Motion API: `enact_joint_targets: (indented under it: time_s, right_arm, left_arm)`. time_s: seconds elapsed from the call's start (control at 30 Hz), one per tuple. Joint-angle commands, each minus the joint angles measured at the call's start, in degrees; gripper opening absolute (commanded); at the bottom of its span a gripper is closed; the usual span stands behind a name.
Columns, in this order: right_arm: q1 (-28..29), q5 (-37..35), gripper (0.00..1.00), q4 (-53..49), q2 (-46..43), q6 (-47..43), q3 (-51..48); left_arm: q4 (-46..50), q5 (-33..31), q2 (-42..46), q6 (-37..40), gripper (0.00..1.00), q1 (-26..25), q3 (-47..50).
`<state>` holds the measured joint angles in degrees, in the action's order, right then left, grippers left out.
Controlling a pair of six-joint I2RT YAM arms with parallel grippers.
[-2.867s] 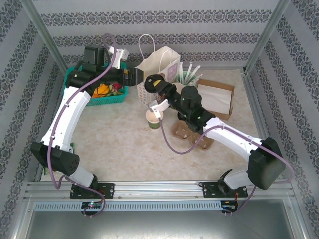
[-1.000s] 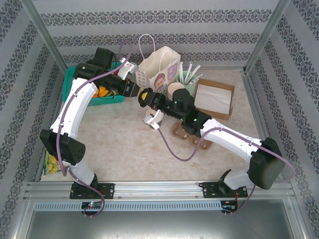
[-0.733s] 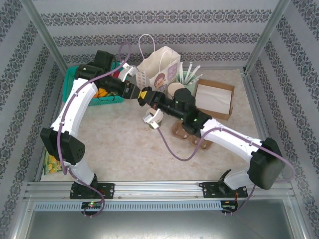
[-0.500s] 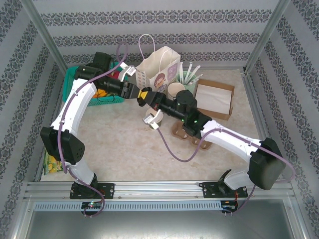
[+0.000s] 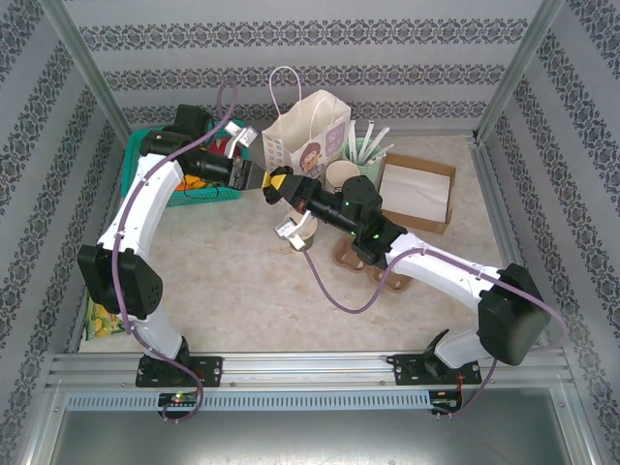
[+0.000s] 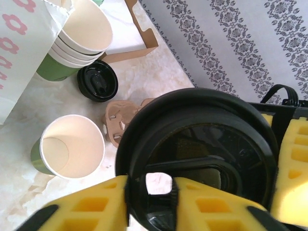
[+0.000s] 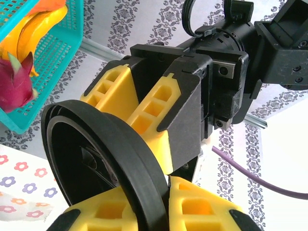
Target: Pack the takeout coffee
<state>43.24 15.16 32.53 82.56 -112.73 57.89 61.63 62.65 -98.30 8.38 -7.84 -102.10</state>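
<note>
1. The left tool (image 6: 159, 198) has its yellow fingers drawn close together. They are closing around the rim of the black lid (image 6: 202, 144) at the lid's 7 to 8 o'clock edge in the left wrist view.
2. The right tool (image 7: 166, 208) has its fingers nearly together and pinches the rim of the same lid. In the left wrist view, its yellow fingers sit at the lid's 3 o'clock.
3. The lid is between both tools in the air, clear of the surface (image 5: 232, 281).
4. The green cup (image 5: 303, 233) stands upright and open-topped on the surface. In the top view it is at 5 o'clock from the lid, apart from both tools.
5. In the top view, a paper bag (image 5: 312, 136) stands at the cup's 12 o'clock. A cardboard carrier (image 5: 397, 279) lies at its 4 o'clock and a stack of cream cups (image 6: 79, 38) at its 1 o'clock.
6. A second black lid (image 6: 97, 81) lies flat just beside the stack.
</note>
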Motion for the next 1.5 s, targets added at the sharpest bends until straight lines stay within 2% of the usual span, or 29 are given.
enact_joint_targets:
  time_s: [0.0, 0.13, 0.3, 0.43, 0.47, 0.53, 0.57, 0.6, 0.67, 0.77, 0.83, 0.93, 1.03, 1.1, 1.17, 1.27, 1.33, 1.4, 1.47]
  right_arm:
    - [-0.4, 0.1, 0.00, 5.2, 1.1, 1.3, 0.7]
    - [-0.2, 0.0, 0.00, 5.5, 1.5, 1.4, 0.9]
    - [-0.2, -0.6, 0.00, 4.7, 1.7, 1.6, 0.8]
    - [-0.3, -1.4, 0.00, 1.4, 1.0, 4.6, 0.7]
    - [-0.3, -2.3, 0.04, -0.6, 0.7, 5.8, 0.9]
    - [-0.4, -3.9, 0.25, -4.2, 0.5, 9.8, 1.0]
    - [-0.4, -4.8, 0.50, -5.8, 0.5, 11.4, 1.1]
    - [-0.3, -6.5, 0.69, -7.7, 0.6, 12.9, 1.1]
    - [0.5, -10.6, 0.85, -10.3, 0.8, 15.2, 0.7]
    - [3.3, -22.8, 0.92, -17.1, 0.2, 20.1, 0.4]
    - [4.6, -27.2, 0.95, -21.0, -1.6, 28.8, -0.6]
    - [6.2, -28.3, 0.98, -22.7, -5.2, 47.0, -2.4]
    - [7.2, -30.5, 0.98, -23.3, -7.6, 69.6, -2.1]
    - [7.5, -35.6, 0.98, -25.8, -8.0, 84.3, -0.5]
    - [7.4, -38.2, 0.98, -32.3, -7.1, 97.0, 2.9]
    - [7.4, -38.3, 0.98, -41.7, -4.3, 111.8, 8.1]
    - [6.8, -38.9, 0.98, -46.7, -2.8, 125.2, 10.0]
    - [4.7, -34.6, 0.98, -53.3, -1.7, 138.7, 12.3]
    - [3.1, -31.9, 0.98, -56.3, -1.6, 147.7, 12.1]
  left_arm:
    - [0.6, 4.0, 1.1, 0.6, 0.23, -0.3, 0.8]
    - [1.1, 4.7, 0.6, 1.0, 0.20, -0.4, 0.3]
    - [0.1, 3.8, 1.1, 0.7, 0.00, -0.4, -0.1]
    - [-4.1, -0.7, 2.9, -2.1, 0.00, -0.4, 0.5]
    - [-5.5, -2.4, 3.5, -3.2, 0.00, -0.4, 0.8]
    - [-7.8, -5.4, 4.5, -4.7, 0.00, -0.4, 1.3]
    - [-8.7, -7.2, 4.9, -5.5, 0.00, -0.4, 1.5]
    - [-9.3, -8.9, 5.2, -6.0, 0.00, -0.4, 1.5]
    - [-9.8, -11.5, 5.6, -6.9, 0.00, -0.4, 1.5]
    - [-9.4, -17.0, 6.1, -8.3, 0.00, -0.4, 1.4]
    - [-9.3, -20.6, 6.9, -8.8, 0.00, -0.4, 2.5]
    - [-10.3, -22.7, 8.3, -10.4, 0.00, -0.6, 5.0]
    - [-11.0, -23.5, 9.9, -12.0, 0.00, -1.4, 7.6]
    - [-11.8, -25.0, 11.5, -12.5, 0.00, -2.3, 9.8]
    - [-13.7, -27.2, 13.3, -14.6, 0.00, -3.4, 12.9]
    - [-16.0, -31.6, 14.8, -17.7, 0.00, -6.4, 16.0]
    - [-17.2, -35.3, 15.1, -20.3, 0.00, -9.0, 17.8]
    - [-19.0, -37.4, 14.9, -22.6, 0.00, -11.6, 20.2]
    - [-21.5, -38.4, 14.5, -25.1, 0.00, -13.2, 22.7]
